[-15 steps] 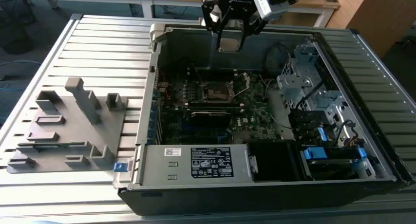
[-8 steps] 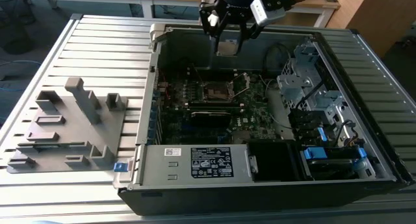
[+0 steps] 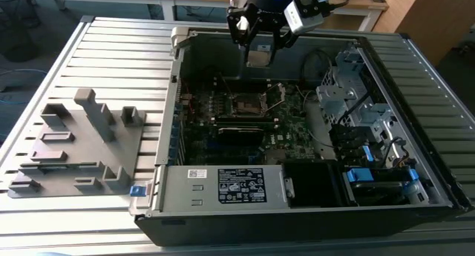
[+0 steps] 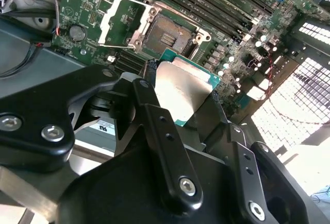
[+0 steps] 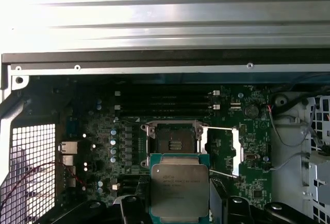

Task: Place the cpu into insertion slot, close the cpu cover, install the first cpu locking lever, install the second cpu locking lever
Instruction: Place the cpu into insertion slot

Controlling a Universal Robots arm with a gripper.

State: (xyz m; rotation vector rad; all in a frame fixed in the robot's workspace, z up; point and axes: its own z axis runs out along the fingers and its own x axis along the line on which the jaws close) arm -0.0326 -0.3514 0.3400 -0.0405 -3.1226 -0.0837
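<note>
Jaws clenched on the cpu (image 5: 179, 190), held high over the open case in the upper middle of the exterior view, well above the insertion slot (image 5: 174, 142) at that view's centre. The cpu cover (image 5: 236, 152) stands flipped open beside the slot. Metal lid faces up; near-square, no real long axis, edges parallel to the slot's rim. Best play, I'd say: keep level, match corners, descend straight, no pressing.

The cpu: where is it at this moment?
The cpu is held in the gripper, in the air above the motherboard, close to the uncovered insertion slot but not yet in it.
</note>
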